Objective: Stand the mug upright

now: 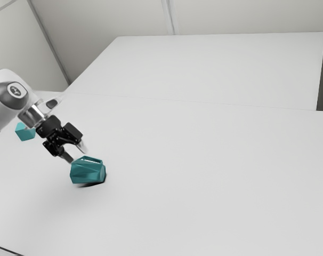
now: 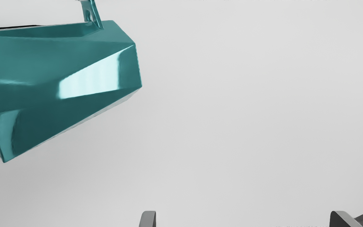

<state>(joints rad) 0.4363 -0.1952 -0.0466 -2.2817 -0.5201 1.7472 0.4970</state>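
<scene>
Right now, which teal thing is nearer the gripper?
The mug, lying on its side by the open gripper; the block lies toward the exterior view's left.

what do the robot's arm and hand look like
The arm is white and rounded, with a grey cap bearing a small round emblem, then a silver collar. The hand is black and blocky, with two grey-tipped fingers.

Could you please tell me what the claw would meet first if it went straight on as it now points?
The claw would probably meet the tabletop beside the mug, though depth is unclear.
</scene>
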